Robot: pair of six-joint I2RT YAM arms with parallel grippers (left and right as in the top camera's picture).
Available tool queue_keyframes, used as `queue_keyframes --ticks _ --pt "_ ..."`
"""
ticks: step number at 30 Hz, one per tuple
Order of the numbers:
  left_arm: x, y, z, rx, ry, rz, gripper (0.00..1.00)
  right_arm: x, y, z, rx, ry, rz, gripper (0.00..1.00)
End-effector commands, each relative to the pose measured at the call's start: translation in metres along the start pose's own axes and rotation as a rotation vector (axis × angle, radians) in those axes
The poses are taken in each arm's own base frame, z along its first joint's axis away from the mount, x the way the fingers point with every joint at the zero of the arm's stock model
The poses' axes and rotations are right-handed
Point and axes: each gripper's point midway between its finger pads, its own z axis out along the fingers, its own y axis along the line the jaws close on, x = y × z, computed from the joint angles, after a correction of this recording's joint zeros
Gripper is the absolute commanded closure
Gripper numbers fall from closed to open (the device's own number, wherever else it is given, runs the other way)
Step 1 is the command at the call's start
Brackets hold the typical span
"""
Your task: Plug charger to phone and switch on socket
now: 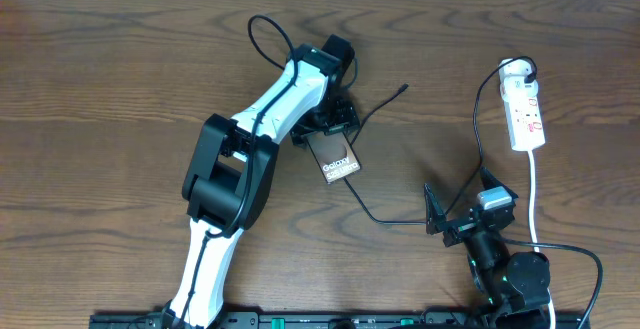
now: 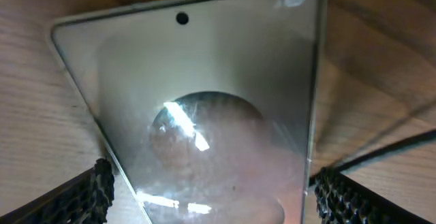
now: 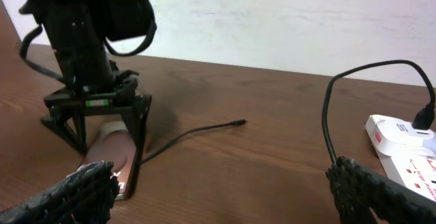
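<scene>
Plainly the left gripper (image 2: 212, 193) is open astride the long edges of the phone (image 1: 342, 161), which sits on the tabletop (image 1: 120, 69) at mid-frame in the overhead view. The charger tip (image 1: 403, 87) lies loose just up and right of it, its cable trailing diagonally down-left toward the phone. The right gripper (image 3: 221, 176), fingers apart and empty at lower right, is farther off but free. The tip lies up-left of it, and the socket (image 1: 527, 114) is near the right edge.
</scene>
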Motion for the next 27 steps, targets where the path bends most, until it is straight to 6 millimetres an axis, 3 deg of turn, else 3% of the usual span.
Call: queue_keyframes --ticks 1,27 --pt "0.009 -0.001 0.001 0.020 0.025 -0.022 0.08 0.001 0.001 0.000 0.000 0.000 -0.005 0.01" --pt "0.026 -0.009 0.011 0.019 0.049 0.006 0.07 0.001 0.001 0.000 0.000 0.000 -0.005 0.01"
